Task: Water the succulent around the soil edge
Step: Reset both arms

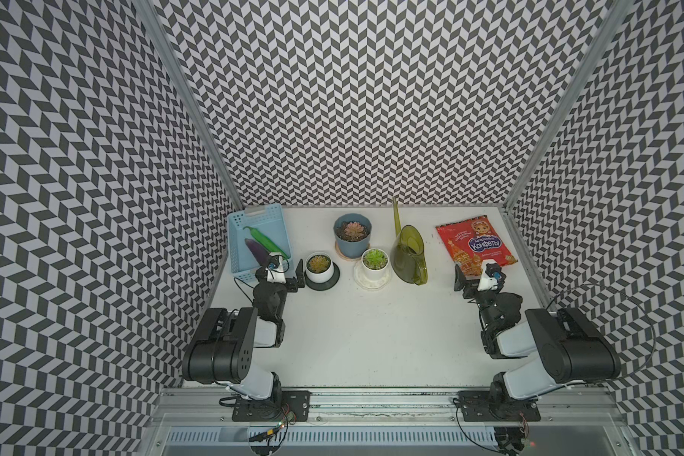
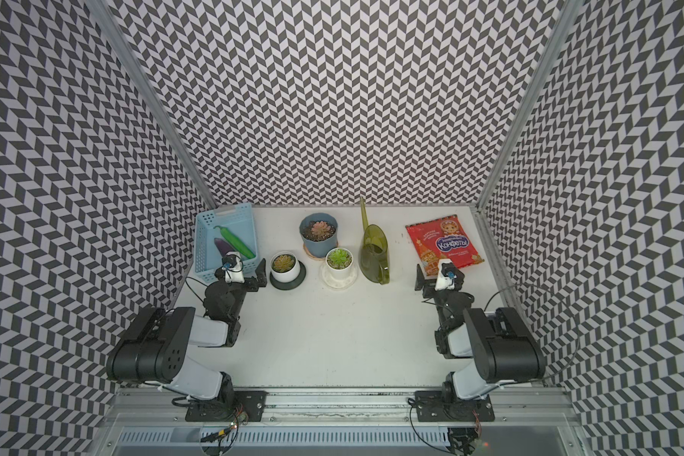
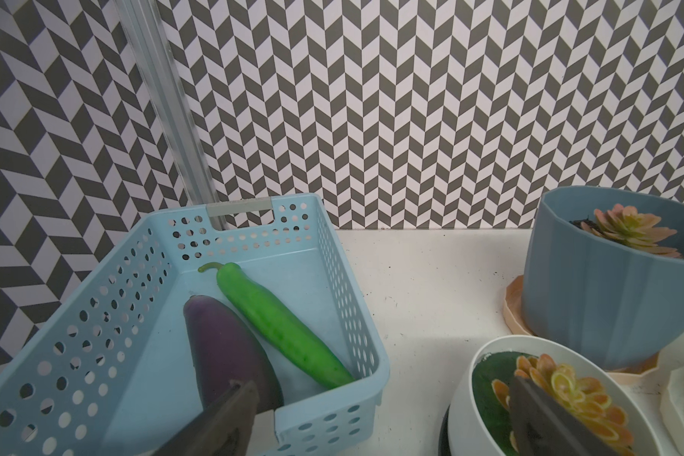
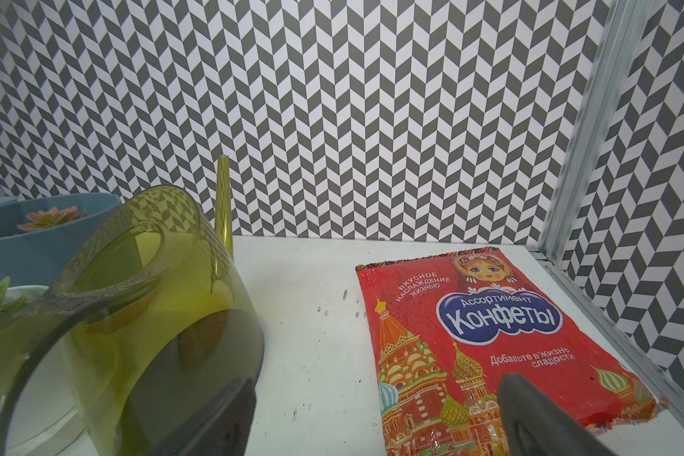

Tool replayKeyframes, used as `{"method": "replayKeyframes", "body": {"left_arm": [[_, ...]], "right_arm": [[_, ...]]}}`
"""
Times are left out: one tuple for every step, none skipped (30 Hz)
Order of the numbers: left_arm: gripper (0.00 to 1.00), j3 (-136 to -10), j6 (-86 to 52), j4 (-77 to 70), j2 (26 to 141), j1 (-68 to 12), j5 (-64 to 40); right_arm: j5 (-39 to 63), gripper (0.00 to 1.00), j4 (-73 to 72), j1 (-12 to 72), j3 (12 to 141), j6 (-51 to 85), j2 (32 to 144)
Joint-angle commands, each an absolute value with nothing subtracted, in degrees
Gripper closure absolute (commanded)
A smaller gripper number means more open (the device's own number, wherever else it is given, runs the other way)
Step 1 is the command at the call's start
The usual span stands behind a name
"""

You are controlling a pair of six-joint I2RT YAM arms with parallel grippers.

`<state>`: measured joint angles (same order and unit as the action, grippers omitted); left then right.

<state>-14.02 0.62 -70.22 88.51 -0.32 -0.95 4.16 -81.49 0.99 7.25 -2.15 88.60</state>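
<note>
1. Left gripper point(image 3: 384, 387): jaws wide, empty, beside white-potted succulent point(image 1: 318, 263).
2. Watering can point(image 1: 409, 252): upright between succulent pots and candy bag point(image 1: 475, 244); rigid, likely light, slick plastic; best held by loop handle point(image 4: 95, 294).
3. Right gripper point(image 4: 376, 381): jaws wide, empty, near can.

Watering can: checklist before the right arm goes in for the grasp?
1. Right gripper open, empty: ok.
2. Left gripper open, empty: ok.
3. Watering can upright, handle facing the robot: ok.
4. Water in it: cannot tell.
5. Candy bag apart from the can, not blocking the handle: ok.
6. Target succulent known: three candidates, blue pot, white pot on black saucer, white pot on white saucer: cannot tell.
</note>
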Motion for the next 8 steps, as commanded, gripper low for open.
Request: {"method": "replayKeyframes", "body": {"left_arm": [[0.0, -14.44, 1.57, -71.13, 88.46, -0.53, -0.5], [0.0, -14.49, 1.5, -71.03, 88.5, -0.53, -0.24], [0.0, -14.61, 1.04, -70.8, 88.52, -0.53, 0.61], [0.0, -14.98, 0.63, -70.21, 88.58, -0.53, 1.65], [0.0, -15.36, 0.32, -69.51, 88.63, -0.53, 2.08], [0.0, -15.33, 0.29, -69.7, 88.6, -0.53, 2.17], [0.0, -15.22, 0.28, -69.8, 88.65, -0.57, 2.23], [0.0, -15.21, 0.27, -69.79, 88.56, -0.53, 2.28]], "right_arm": [[4.57, 0.0, -84.91, 1.23, 7.91, -2.35, 89.12], [4.5, 0.0, -84.96, 1.23, 7.91, -2.28, 89.12], [4.52, 0.0, -84.99, 1.19, 7.95, -2.27, 89.12], [4.54, 0.0, -84.84, 1.22, 7.92, -2.23, 89.14], [4.49, 0.0, -84.82, 1.23, 7.95, -2.2, 89.19], [4.41, 0.0, -84.7, 1.21, 7.99, -2.24, 89.21], [4.36, 0.0, -84.53, 1.23, 8.12, -2.22, 89.21], [4.29, 0.0, -84.46, 1.21, 8.24, -2.23, 89.21]]}}
